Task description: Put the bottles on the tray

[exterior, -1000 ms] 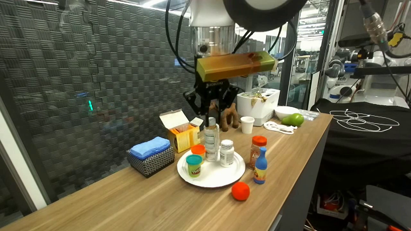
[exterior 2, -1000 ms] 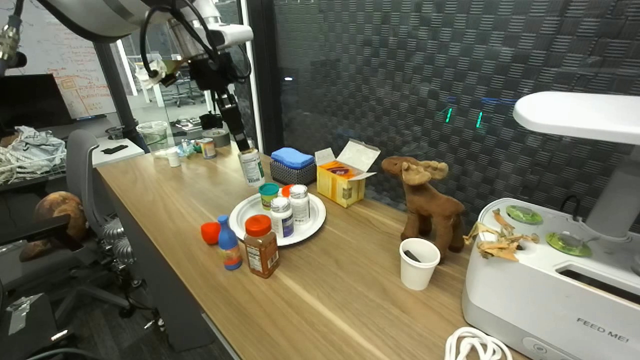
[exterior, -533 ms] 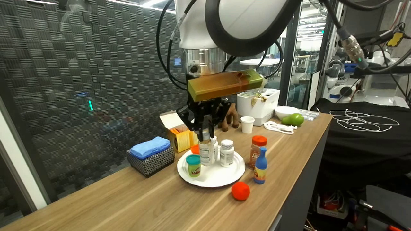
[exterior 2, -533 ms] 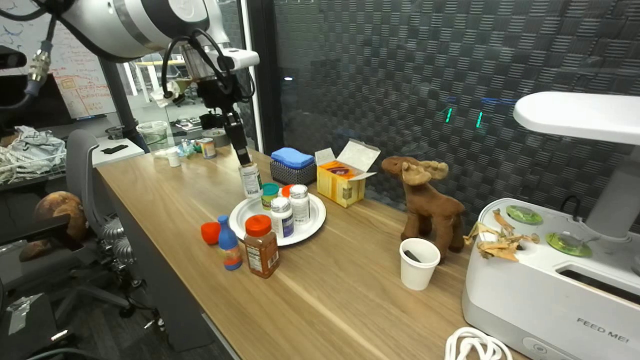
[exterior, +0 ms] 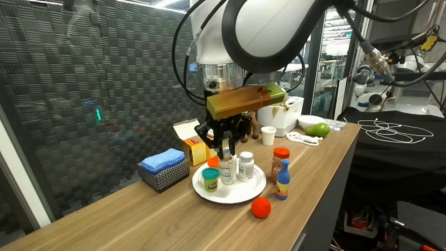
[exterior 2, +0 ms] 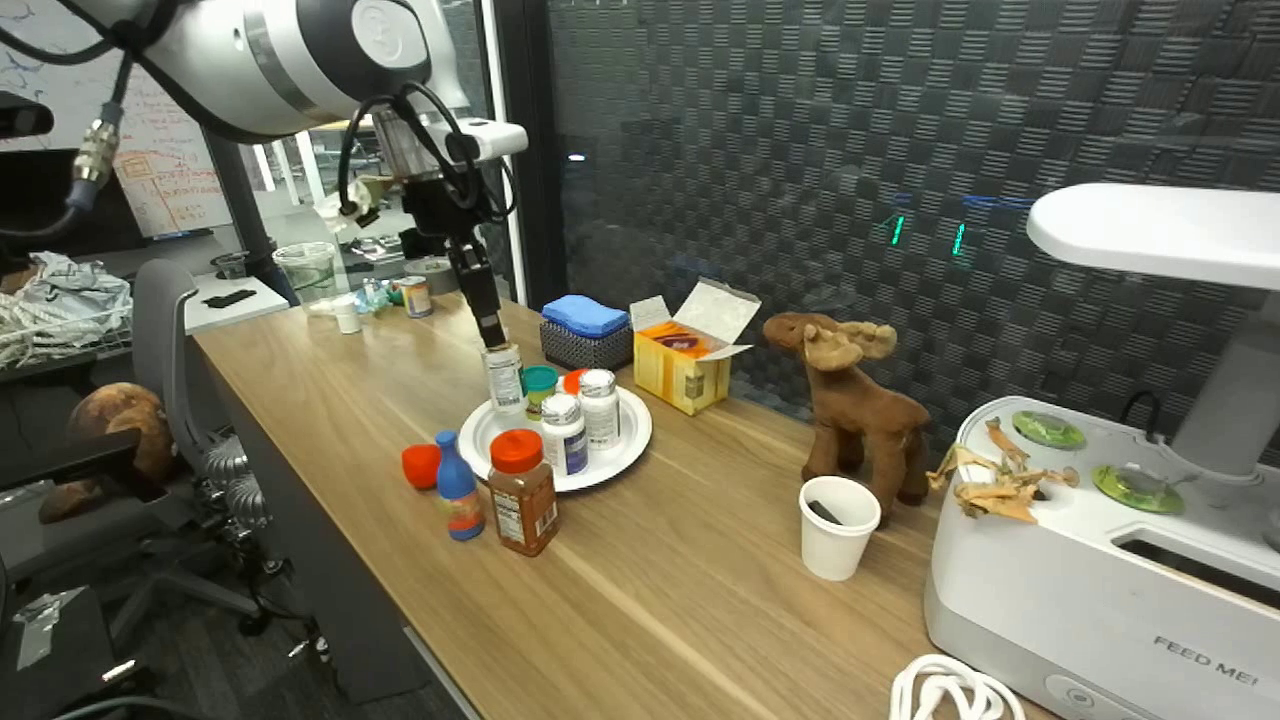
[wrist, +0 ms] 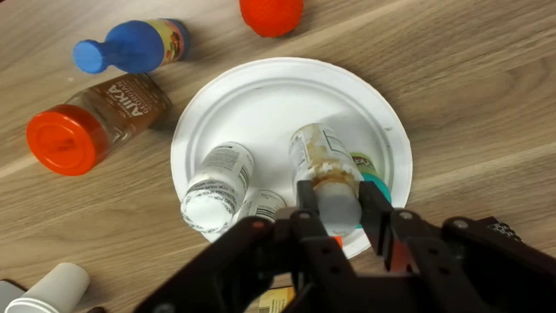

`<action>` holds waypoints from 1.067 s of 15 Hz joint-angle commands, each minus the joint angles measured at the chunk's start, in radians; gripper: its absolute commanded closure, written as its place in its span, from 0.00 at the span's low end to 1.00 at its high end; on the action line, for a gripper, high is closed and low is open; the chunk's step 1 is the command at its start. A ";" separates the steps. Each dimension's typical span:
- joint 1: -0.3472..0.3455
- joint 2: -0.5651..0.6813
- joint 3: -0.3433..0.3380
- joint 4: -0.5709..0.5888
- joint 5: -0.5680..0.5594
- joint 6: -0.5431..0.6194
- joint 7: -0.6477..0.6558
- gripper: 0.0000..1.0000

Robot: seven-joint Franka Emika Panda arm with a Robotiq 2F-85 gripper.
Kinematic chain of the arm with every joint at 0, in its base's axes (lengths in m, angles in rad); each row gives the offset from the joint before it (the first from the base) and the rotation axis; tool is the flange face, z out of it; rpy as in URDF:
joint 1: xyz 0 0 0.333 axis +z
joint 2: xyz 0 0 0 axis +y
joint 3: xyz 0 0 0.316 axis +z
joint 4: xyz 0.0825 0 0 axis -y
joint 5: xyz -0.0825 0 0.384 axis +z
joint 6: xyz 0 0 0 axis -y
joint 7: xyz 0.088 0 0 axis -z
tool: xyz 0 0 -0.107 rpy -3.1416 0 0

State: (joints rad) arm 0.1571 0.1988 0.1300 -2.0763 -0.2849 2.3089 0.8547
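Observation:
My gripper (wrist: 338, 191) is shut on the neck of a clear bottle (exterior: 228, 174) with a white label and a greyish cap. That bottle hangs nearly upright over the round white tray (wrist: 269, 104); whether its base touches the tray I cannot tell. Two white pill bottles stand on the tray, the nearer one (exterior 2: 565, 440) beside the farther one (exterior 2: 600, 415). Off the tray, on the wooden table, stand a red-capped spice bottle (exterior: 277, 169) and a blue bottle (exterior: 282, 183).
A green tub (exterior: 210, 183) with a teal lid and an orange-lidded tub (exterior: 213, 162) are on the tray, close to the held bottle. A red ball (exterior: 261, 207) lies near the tray's edge. Behind are a yellow box (exterior 2: 680, 365), a patterned box (exterior: 165, 174) and a paper cup (exterior 2: 838, 530).
My gripper has come down with the clear bottle, bringing it lower over the tray beside the teal-lidded tub. The grip looks the same. Everything else on the table has stayed put.

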 commanded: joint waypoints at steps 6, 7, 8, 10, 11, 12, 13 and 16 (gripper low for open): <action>0.014 0.052 -0.067 0.028 0.001 0.100 -0.001 0.88; 0.014 0.060 -0.074 0.029 -0.001 0.111 0.003 0.88; 0.014 0.067 -0.080 0.030 0.001 0.115 0.003 0.88; 0.014 0.079 -0.089 0.033 0.008 0.127 0.000 0.88; 0.015 0.086 -0.094 0.034 0.010 0.134 0.000 0.88; 0.015 0.090 -0.097 0.035 0.015 0.140 -0.002 0.88; 0.014 0.094 -0.099 0.036 0.020 0.144 -0.004 0.88; 0.016 0.101 -0.106 0.037 0.023 0.159 0.000 0.88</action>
State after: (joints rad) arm 0.1573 0.2902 0.0414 -2.0601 -0.2849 2.4435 0.8550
